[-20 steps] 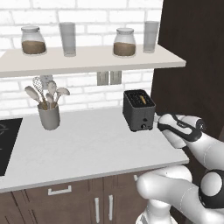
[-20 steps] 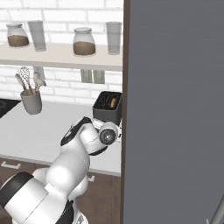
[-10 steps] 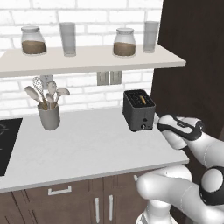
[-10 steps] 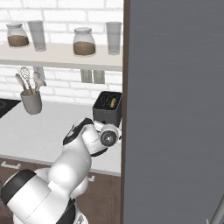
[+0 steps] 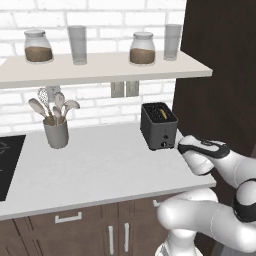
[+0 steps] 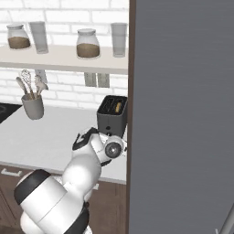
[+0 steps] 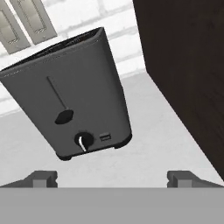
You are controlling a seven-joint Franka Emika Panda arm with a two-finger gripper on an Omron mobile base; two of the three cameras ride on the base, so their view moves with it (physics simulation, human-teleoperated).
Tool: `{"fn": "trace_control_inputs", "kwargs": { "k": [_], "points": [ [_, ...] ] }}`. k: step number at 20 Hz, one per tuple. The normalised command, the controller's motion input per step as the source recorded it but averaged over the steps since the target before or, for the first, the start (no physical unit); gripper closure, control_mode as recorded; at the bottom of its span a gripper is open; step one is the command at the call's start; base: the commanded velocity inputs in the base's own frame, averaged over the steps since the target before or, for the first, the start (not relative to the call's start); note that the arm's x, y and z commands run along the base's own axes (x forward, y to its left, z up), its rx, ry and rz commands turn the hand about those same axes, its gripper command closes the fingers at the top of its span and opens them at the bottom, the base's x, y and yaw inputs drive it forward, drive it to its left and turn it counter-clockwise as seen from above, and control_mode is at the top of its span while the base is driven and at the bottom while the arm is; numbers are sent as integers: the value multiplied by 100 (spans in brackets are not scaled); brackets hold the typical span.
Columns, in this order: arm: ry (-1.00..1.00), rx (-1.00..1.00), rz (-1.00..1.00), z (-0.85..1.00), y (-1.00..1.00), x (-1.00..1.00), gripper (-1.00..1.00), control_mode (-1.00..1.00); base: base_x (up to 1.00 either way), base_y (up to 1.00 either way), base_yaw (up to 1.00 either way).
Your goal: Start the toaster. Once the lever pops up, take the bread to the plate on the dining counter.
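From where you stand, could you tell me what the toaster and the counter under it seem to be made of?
The toaster looks like dark grey matte metal or plastic: smooth, even faces with no glare. The counter looks like pale stone or laminate, flat with faint speckling; a rendering leaves it open.

A small dark grey boxy toaster (image 7: 74, 92) fills the centre-left of the frame, tilted. Its front face carries a thin vertical slot with an oval lever (image 7: 64, 117) low on it, and a round knob (image 7: 84, 141) with a white mark beside a tiny rectangular button (image 7: 105, 138). It stands on a pale grey counter (image 7: 153, 131). A dark wood panel (image 7: 188, 57) takes the right side. Two grey wall plates (image 7: 26, 22) sit upper left. The gripper (image 7: 112, 178) has both tips set wide apart, low in the frame, apart from the toaster.
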Motion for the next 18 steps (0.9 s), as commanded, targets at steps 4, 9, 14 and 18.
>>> {"fn": "trace_control_inputs", "kwargs": {
  "k": [4, 9, 14, 18],
  "points": [
    [0, -6, 0, -34, 0, 6, -100, -100, 0, 0, 0],
    [0, -6, 0, -19, 0, 20, -100, -100, 0, 0, 0],
    [0, -3, 0, -13, 0, 19, -100, -100, 0, 0, 0],
    [0, 0, 0, -1, 1, 3, -100, -100, 0, 0, 0]
  ]
}}
